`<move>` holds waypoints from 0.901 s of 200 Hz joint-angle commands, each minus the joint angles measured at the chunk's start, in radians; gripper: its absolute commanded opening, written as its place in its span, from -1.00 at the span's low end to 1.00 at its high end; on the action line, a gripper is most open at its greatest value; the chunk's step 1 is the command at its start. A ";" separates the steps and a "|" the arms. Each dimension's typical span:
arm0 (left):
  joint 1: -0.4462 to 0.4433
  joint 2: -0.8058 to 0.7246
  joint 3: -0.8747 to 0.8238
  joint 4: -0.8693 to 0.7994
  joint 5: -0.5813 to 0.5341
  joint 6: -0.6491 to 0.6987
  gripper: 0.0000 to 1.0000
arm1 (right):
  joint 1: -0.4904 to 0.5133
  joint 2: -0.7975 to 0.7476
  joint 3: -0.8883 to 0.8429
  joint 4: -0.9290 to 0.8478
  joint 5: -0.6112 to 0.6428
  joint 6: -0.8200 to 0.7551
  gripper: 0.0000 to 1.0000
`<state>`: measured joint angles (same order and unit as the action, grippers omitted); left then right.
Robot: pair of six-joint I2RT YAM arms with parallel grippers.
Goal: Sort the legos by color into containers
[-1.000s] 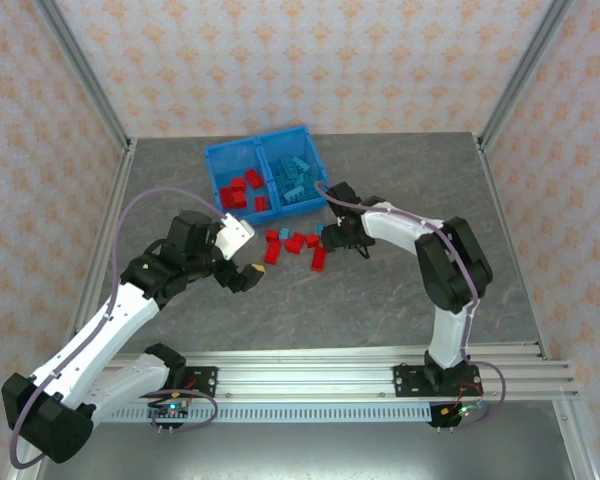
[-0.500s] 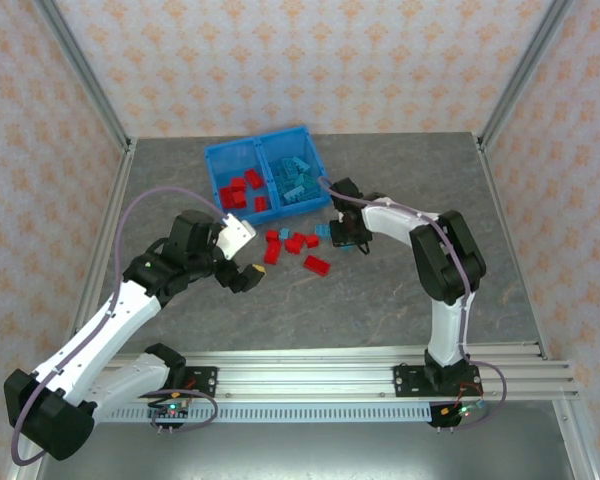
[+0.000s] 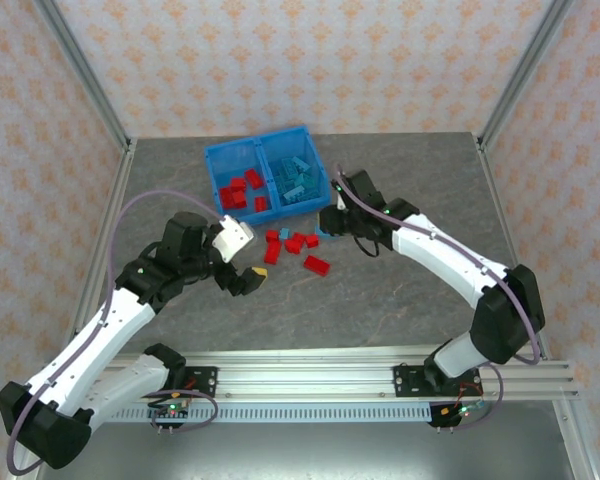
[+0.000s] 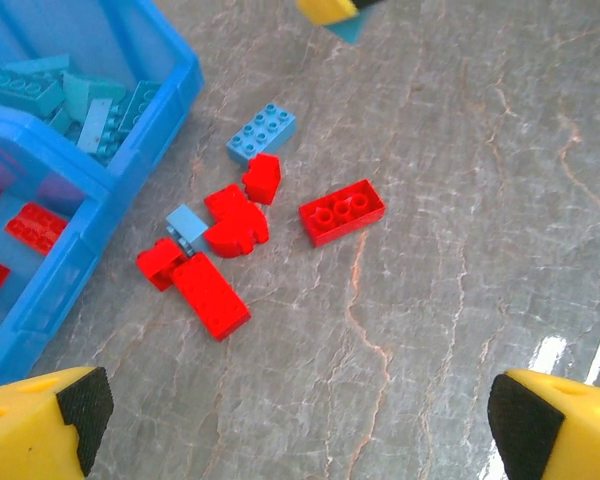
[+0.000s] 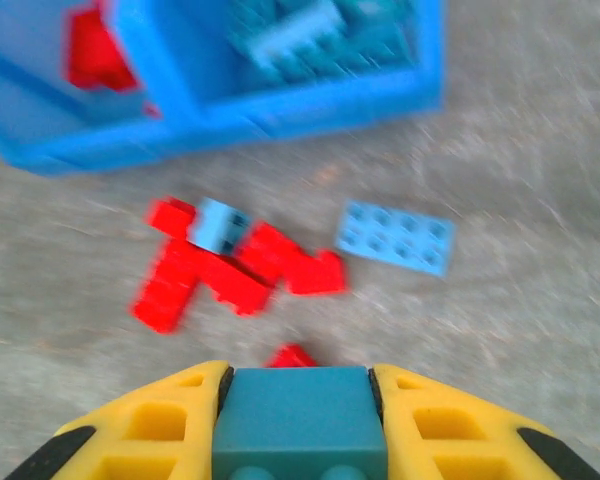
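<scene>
The blue bin (image 3: 265, 150) has red legos in its left compartment and light blue ones in its right. Loose legos (image 3: 292, 243) lie on the table just in front of it: several red ones (image 4: 230, 225), a red brick (image 4: 342, 211) apart from them, a light blue plate (image 4: 261, 133) and a small light blue piece (image 4: 187, 226). My right gripper (image 5: 300, 440) is shut on a teal-blue brick (image 5: 300, 405) above this pile, near the bin's front right corner (image 3: 328, 216). My left gripper (image 4: 300, 430) hangs open over bare table, nearer than the pile (image 3: 244, 276).
The bin's front wall (image 5: 280, 110) stands just beyond the loose pile. Grey marble table stretches to the right and toward the near rail (image 3: 360, 365). Metal frame posts (image 3: 90, 90) and patterned walls close in the sides and back.
My right gripper has shut on the teal-blue brick and lifted it left toward the bin's corner, its elbow swinging out right. The separate red brick has shifted slightly. The left arm barely moved.
</scene>
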<state>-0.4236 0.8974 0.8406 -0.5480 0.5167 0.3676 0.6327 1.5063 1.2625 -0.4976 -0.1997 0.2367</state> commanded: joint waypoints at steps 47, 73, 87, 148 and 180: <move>0.005 -0.020 -0.011 0.010 -0.002 0.027 0.99 | -0.015 0.389 0.479 0.007 0.142 0.019 -0.40; 0.005 -0.008 -0.009 -0.001 -0.014 0.031 0.99 | -0.039 0.594 0.688 -0.035 0.135 0.026 -0.40; 0.004 0.000 -0.008 -0.003 -0.011 0.031 0.99 | -0.044 0.699 0.814 -0.087 0.124 0.018 -0.39; 0.004 0.036 0.007 -0.021 -0.009 0.032 0.99 | -0.045 0.948 1.174 -0.277 0.079 0.032 -0.03; 0.004 0.040 0.008 -0.021 -0.012 0.030 0.99 | -0.042 0.885 1.180 -0.300 0.069 0.018 0.07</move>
<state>-0.4236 0.9344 0.8406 -0.5526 0.5163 0.3759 0.5842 2.4695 2.4004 -0.7399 -0.1272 0.2615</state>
